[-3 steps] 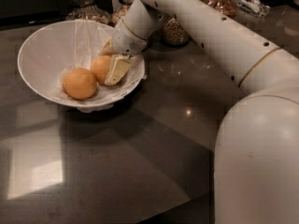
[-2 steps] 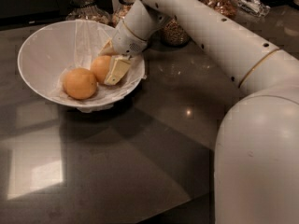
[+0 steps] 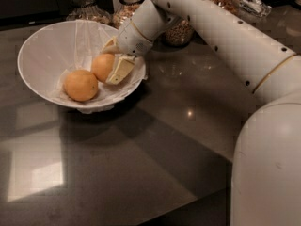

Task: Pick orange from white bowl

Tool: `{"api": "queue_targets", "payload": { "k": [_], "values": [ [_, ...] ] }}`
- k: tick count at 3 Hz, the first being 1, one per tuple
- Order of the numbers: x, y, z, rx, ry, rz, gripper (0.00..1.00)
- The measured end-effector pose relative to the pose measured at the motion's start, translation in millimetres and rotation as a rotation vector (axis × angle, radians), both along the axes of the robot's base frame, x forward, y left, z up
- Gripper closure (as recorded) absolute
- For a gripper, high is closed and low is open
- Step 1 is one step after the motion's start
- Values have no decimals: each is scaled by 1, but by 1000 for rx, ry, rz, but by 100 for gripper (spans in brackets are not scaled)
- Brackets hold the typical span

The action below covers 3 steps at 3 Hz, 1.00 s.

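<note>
My arm (image 3: 225,36) has moved slightly in the last second and still reaches into the bowl (image 3: 42,46). The orange (image 3: 102,66) lies unlifted at the bowl's right side, beside its twin (image 3: 81,84). My gripper (image 3: 112,64) has just closed at it. The grip doesn't look set, so lifting has to wait.

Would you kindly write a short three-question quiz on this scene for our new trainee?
1. How many fruits lie in the white bowl?
2. True or false: the gripper is inside the bowl, at the rear orange.
3. What stands behind the bowl? A. glass jars B. mugs C. books
Key: 1. two, the rear orange and the front orange; 2. true; 3. A
</note>
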State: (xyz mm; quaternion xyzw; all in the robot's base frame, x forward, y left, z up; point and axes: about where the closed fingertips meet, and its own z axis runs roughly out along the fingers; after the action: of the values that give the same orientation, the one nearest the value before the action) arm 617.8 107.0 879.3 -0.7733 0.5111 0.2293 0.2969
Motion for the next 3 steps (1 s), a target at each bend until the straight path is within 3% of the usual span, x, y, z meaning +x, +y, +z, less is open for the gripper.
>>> {"api": "queue_targets", "payload": {
  "k": [1,3],
  "values": [
    [-12,-5,23,72,-49,20,100],
    [-31,-2,53,153,-105,78,100]
  ]
}}
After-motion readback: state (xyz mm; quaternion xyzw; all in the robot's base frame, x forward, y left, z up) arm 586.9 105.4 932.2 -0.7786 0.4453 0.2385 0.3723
